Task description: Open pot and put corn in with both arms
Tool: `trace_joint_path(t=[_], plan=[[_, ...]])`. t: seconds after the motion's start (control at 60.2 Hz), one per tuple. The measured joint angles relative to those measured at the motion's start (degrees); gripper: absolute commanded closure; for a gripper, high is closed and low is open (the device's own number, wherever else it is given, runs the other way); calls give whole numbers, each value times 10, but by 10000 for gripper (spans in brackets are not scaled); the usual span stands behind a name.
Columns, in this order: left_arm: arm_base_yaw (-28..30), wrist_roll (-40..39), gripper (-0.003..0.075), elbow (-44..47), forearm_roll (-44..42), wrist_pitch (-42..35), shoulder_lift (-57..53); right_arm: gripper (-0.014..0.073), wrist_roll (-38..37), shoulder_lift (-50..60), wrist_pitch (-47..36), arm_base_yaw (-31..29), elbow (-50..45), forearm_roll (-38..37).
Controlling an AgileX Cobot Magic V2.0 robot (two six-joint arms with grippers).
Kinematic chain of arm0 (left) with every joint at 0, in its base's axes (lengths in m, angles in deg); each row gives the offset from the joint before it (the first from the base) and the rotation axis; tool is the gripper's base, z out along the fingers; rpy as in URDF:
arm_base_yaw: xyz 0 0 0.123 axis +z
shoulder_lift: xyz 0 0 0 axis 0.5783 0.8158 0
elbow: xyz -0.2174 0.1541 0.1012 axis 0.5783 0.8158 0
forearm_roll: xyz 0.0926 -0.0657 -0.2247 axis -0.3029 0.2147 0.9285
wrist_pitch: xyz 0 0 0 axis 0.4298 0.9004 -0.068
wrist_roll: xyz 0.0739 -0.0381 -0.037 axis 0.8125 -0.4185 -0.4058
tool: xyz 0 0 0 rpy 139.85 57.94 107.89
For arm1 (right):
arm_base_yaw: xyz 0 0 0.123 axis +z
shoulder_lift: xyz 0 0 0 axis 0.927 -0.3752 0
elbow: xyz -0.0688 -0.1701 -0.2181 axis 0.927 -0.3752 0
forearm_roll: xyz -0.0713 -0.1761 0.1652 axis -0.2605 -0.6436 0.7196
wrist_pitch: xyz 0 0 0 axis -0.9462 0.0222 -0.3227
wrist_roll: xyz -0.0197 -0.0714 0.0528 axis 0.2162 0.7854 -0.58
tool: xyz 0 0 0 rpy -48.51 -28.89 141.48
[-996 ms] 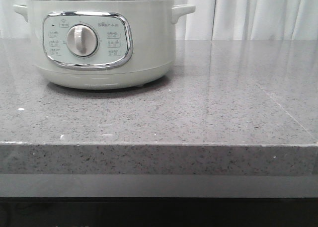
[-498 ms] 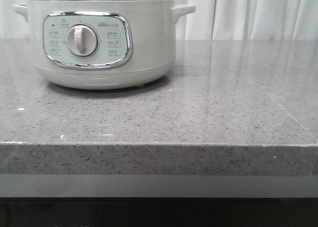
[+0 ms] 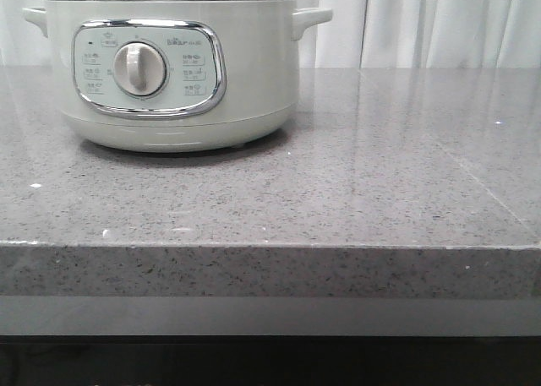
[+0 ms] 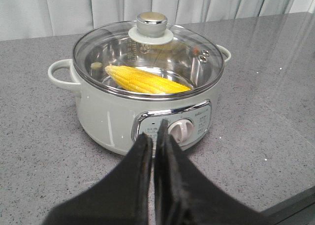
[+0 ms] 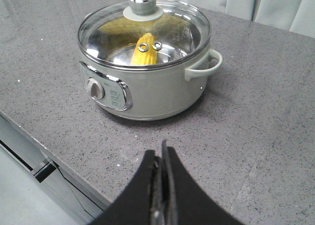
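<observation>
lying inside the lidded pot (image 4: pixel 147 107) on the grey counter (image 3: pixel 355 192) was the corn (image 4: pixel 145 81); left gripper (image 4: pixel 153 151) and right gripper (image 5: pixel 161 173) hung with fingers together, holding nothing.

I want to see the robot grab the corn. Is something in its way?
Yes. The corn lies inside the pot, and the glass lid sits closed on top. Both grippers are shut, outside the pot.

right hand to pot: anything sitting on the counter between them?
Nothing. In the right wrist view the stretch of grey counter between the shut right hand and the pot is bare. The corn lies inside, under the lid.
</observation>
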Motion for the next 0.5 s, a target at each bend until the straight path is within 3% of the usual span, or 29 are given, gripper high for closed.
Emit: trace_joint_path(t=[0.349, 0.498], plan=[[0, 0, 741, 4, 0, -7, -3, 662, 0, 0, 0, 0, 0, 0], [36, 0, 741, 69, -27, -88, -46, 662, 0, 0, 0, 0, 0, 0]])
